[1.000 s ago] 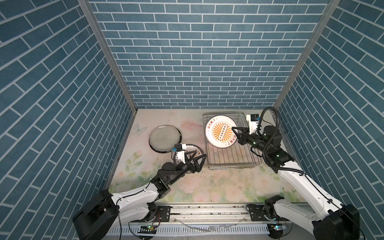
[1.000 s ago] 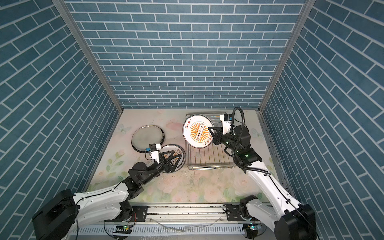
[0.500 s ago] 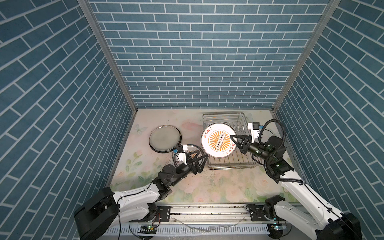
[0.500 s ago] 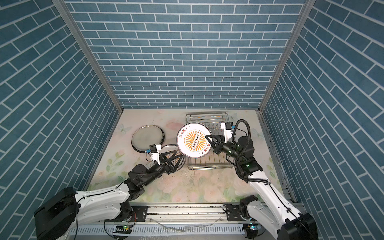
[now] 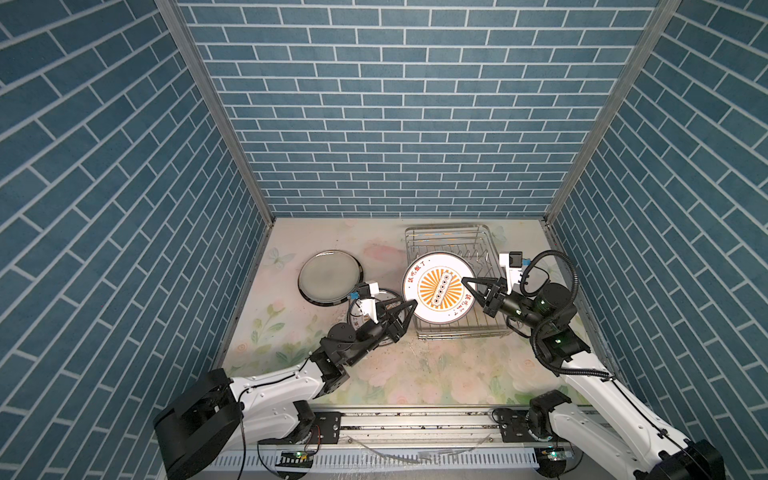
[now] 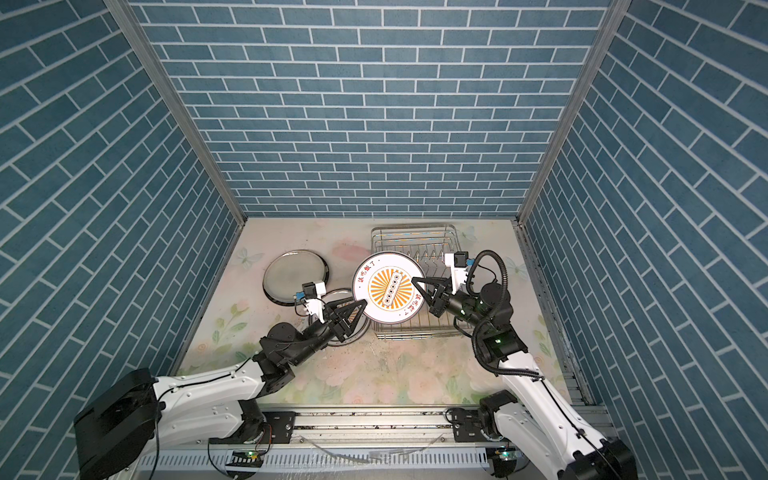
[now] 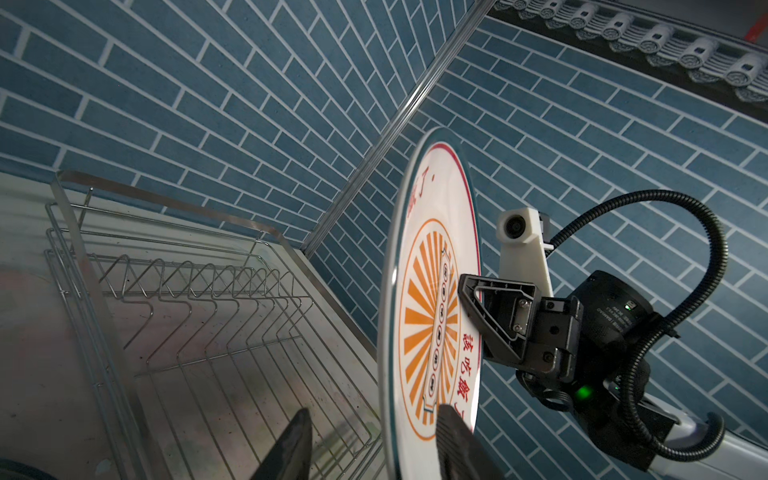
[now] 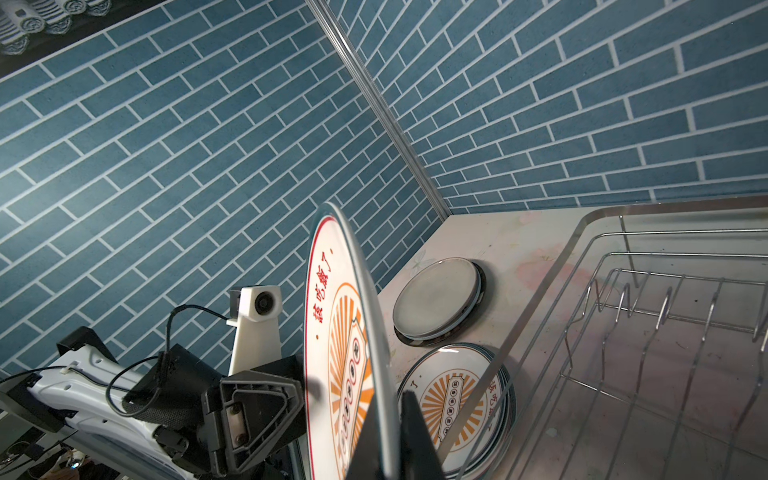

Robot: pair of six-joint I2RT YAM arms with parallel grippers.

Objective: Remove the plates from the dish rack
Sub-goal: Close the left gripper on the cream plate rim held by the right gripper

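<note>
Clamped in the right gripper (image 5: 467, 286), the sunburst plate (image 5: 436, 293) now hangs nearer the front, over the left edge of the dish rack (image 5: 446, 228), and the left gripper (image 5: 410, 307), jaws narrower, now straddles its rim.

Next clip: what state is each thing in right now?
rack: no plates seen inside
held plate: upright, in the air
right gripper: shut on held plate's rim
left gripper: open, straddling the opposite rim
grey plate: flat on table
sunburst stack: flat on table beside rack
</note>
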